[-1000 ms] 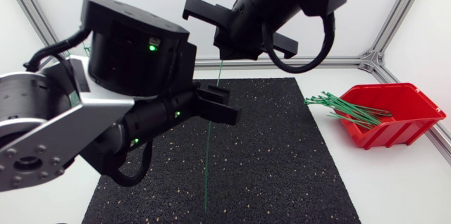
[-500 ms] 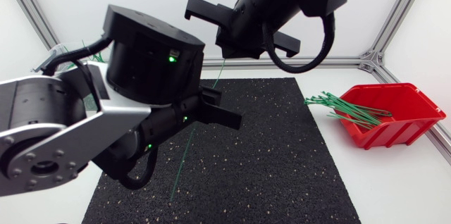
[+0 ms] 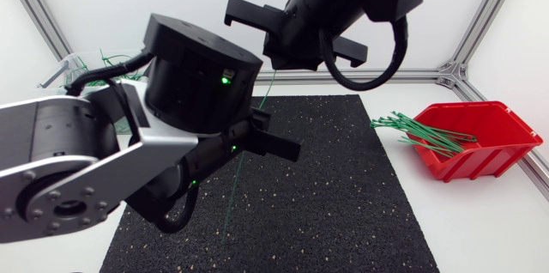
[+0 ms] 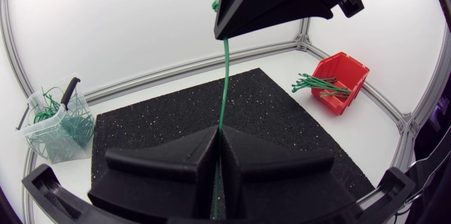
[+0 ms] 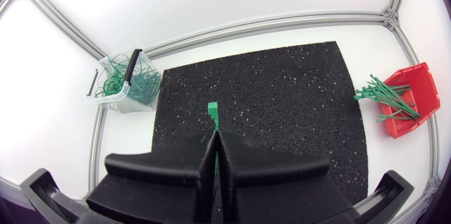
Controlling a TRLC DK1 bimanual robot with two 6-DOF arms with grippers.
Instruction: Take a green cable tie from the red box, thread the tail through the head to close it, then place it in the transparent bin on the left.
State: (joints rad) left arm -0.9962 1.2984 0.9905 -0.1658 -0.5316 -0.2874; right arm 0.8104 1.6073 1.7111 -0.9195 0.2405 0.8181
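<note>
A green cable tie (image 3: 233, 191) hangs almost straight down over the black mat (image 3: 343, 187). My right gripper (image 3: 273, 67) is high above the mat and shut on the tie just below its head (image 5: 211, 109), which pokes out past the fingertips. My left gripper (image 3: 279, 140) is lower and shut on the tie's strap (image 4: 223, 83), which runs up from its fingers (image 4: 190, 155) to the right gripper (image 4: 224, 34). The tail hangs free below. The red box (image 3: 480, 148) at the right holds several green ties. The transparent bin (image 4: 56, 122) at the far left holds closed ties.
Aluminium frame rails (image 3: 412, 74) run along the back and sides of the white table. Several ties (image 3: 403, 123) stick out over the red box's left rim toward the mat. The transparent bin has a black handle.
My left gripper has closed on the hanging tie and the left arm has shifted right. The tie's free tail has swung left. The right arm has kept still.
</note>
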